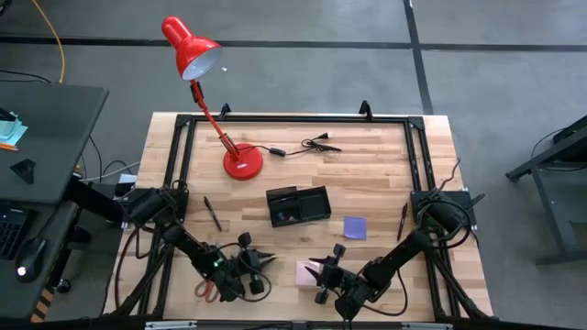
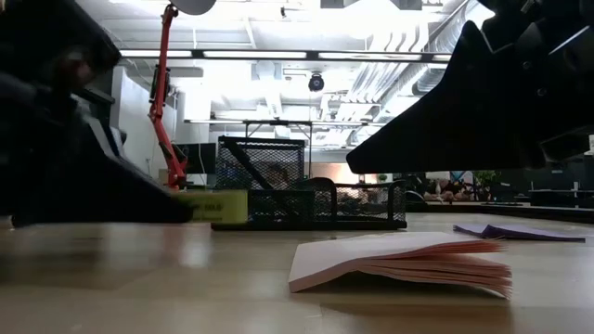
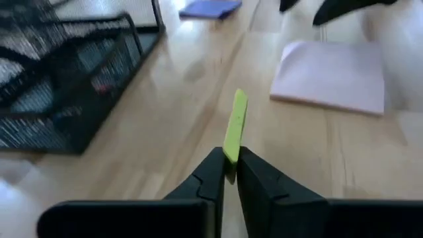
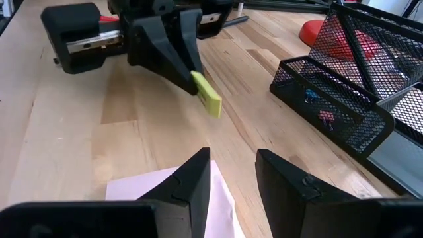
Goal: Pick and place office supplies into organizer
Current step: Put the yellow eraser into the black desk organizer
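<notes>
My left gripper (image 1: 264, 260) is shut on a small yellow-green flat strip (image 3: 234, 124) near the table's near edge, pointing toward the right arm. My right gripper (image 4: 232, 173) is open and hovers over the pale pink sticky pad (image 4: 158, 192), which lies flat on the table (image 2: 408, 260); in the low view its fingers stand above the pad. The purple pad (image 1: 355, 227) lies right of the black mesh organizer (image 1: 298, 205). One black pen (image 1: 212, 213) lies left of the organizer, another (image 1: 402, 220) by the right arm. The red-handled scissors (image 1: 205, 289) lie partly under the left arm. My left gripper pinches one end of the yellow-green strip (image 3: 230, 153) between its two fingertips (image 3: 213, 173). The fingers come nearly level from the table's left, along the strip. The strip stands on edge and juts out beyond the fingertips (image 4: 207, 94), seemingly clear of the table.
The red desk lamp (image 1: 240, 160) stands at the far left of the organizer, with its black cable and plug (image 1: 316, 143) beside it. A black frame (image 1: 293, 119) runs round the tabletop. Bare wood lies between organizer and grippers (image 1: 289, 240).
</notes>
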Controlling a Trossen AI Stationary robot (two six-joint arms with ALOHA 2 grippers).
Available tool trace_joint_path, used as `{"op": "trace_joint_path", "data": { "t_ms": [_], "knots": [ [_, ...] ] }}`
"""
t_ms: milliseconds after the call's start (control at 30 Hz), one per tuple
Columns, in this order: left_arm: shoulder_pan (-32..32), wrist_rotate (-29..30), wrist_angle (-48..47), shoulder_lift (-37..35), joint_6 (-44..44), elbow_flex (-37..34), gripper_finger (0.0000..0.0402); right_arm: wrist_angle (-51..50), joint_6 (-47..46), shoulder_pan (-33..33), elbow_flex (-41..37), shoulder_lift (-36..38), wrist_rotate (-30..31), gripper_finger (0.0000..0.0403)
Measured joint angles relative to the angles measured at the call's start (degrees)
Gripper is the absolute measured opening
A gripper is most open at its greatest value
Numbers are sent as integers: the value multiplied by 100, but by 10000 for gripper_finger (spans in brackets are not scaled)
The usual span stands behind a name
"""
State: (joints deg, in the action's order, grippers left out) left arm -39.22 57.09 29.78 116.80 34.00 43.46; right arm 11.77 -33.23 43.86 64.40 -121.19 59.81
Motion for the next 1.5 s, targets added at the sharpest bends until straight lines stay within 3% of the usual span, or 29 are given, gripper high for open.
{"op": "trace_joint_path", "data": {
  "t_ms": [133, 367, 633, 1000, 1300, 1500],
  "knots": [
    [57, 79, 181, -8, -236, 2, 7, -2, 0, 0, 0, 0, 0, 114],
    [479, -97, 179, -53, -244, 2, 23, -16, -2, 0, 0, 0, -7, 114],
    [909, -190, 6, -518, -858, 4, 14, -39, -21, 0, 0, 0, -11, 114],
    [1003, 414, -1669, -1485, -646, 7, 13, -254, -280, 0, 0, 0, -26, 114],
    [1659, -131, -2115, -1561, -418, 7, 4, -243, -283, -7, 0, 0, 0, 114],
    [1919, -487, -2284, -1558, -359, 7, 20, -249, -282, -9, 0, 0, -7, 114]
  ]
}}
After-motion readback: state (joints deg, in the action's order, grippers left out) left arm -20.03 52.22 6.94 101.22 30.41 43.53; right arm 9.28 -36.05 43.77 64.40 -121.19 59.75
